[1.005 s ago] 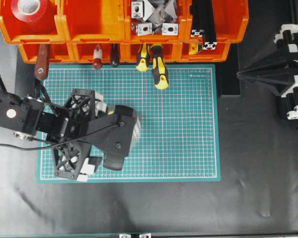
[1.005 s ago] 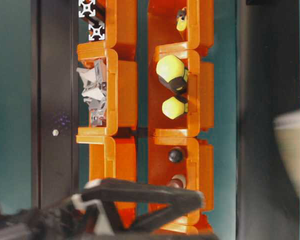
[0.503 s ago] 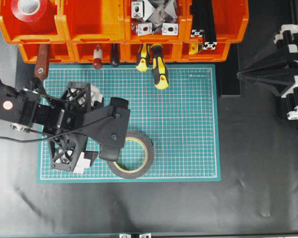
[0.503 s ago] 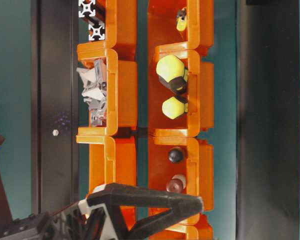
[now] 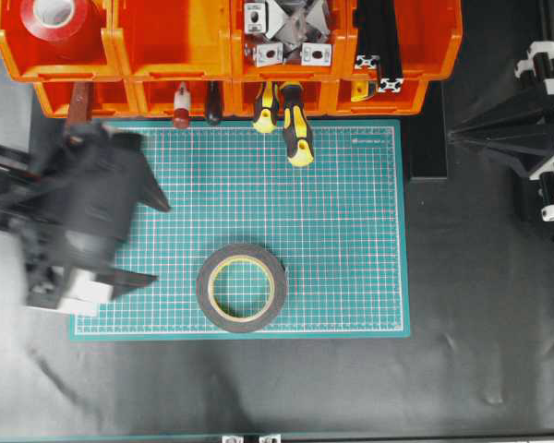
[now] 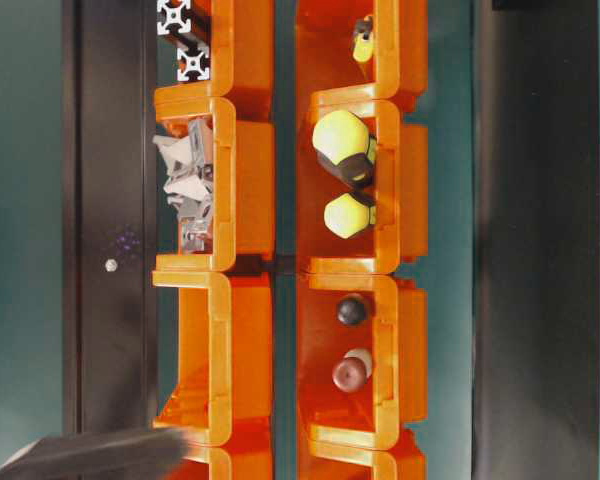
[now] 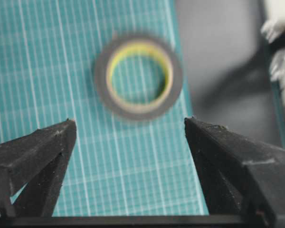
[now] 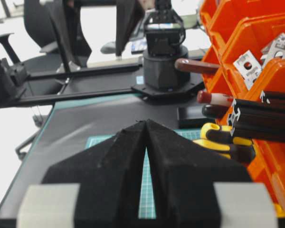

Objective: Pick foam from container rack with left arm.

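- Your foam (image 5: pixel 241 287) lies flat on the green mat (image 5: pixel 351 240), toward the mat's near edge and midway between its left and right edges, out of the container rack (image 5: pixel 171 41) and touching no tool.
- From the left wrist view the foam (image 7: pixel 138 75) is soft with blur; you can make out the black ring and the yellow-cream core, with mat grid showing through the hole.
- Your left tool (image 7: pixel 128 130) stands wide, its two black fingers (image 7: pixel 42 147) apart with nothing between them; the foam sits beyond the tips, clear of both.
- In the overhead view the left arm (image 5: pixel 78 217) is a dark smear over the mat's left edge, so you cannot read its tool there.
- At table level only a blurred dark sliver (image 6: pixel 90 455) of that arm cuts into the bottom left corner.
- Your right tool (image 8: pixel 146 130) is closed, the two black fingers pressed together with only a thin seam between them, holding nothing.
- Overhead, the right arm (image 5: pixel 535 138) is cut off by the right edge, resting over the dark desk (image 5: pixel 351 388) well away from the mat.
- The red tape roll (image 5: pixel 54 18) sits in the far left bin, cropped by the top of the frame.
- The yellow-handled tools (image 5: pixel 295 125) poke out of a near bin over the mat's far edge.
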Controlling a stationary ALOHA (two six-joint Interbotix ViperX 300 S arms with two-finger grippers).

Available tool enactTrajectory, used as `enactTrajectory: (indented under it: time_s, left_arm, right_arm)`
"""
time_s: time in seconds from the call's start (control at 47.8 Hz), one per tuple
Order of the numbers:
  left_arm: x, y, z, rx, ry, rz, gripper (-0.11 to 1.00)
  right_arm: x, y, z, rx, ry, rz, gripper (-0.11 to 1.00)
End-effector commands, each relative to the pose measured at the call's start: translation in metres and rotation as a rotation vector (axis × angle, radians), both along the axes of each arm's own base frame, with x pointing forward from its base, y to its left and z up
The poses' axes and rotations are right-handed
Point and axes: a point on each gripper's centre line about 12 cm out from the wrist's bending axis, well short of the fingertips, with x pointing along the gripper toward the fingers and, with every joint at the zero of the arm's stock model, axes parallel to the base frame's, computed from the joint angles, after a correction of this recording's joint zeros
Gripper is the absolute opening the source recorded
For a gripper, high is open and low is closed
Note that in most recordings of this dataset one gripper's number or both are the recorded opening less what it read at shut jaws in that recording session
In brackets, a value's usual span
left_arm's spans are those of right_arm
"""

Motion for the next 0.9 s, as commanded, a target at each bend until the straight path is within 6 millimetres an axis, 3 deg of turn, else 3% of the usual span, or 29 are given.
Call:
enactTrajectory:
  time_s: [0.0,0.188,0.377,0.565,0.88]
  left_arm:
    - [-0.019,0.01,0.028,-0.03,-0.163,0.006,0.87]
    - [-0.053,0.019,0.047,-0.08,-0.376,0.001,0.85]
    - [-0.081,0.027,0.045,-0.113,-0.538,0.002,0.85]
    - [-0.096,0.029,0.041,-0.147,-0.661,-0.005,0.85]
    - [-0.114,0.031,0.026,-0.154,-0.692,-0.018,0.84]
  right_arm:
    - [0.002,0.0,0.012,0.004,-0.02,0.001,0.0]
    - [0.002,0.0,0.012,0.004,-0.018,0.001,0.0]
    - [0.002,0.001,0.012,0.005,-0.017,0.003,0.0]
    - [0.002,0.002,0.011,0.005,-0.015,0.009,0.0]
    - [0.002,0.002,0.01,0.004,-0.012,0.009,0.0]
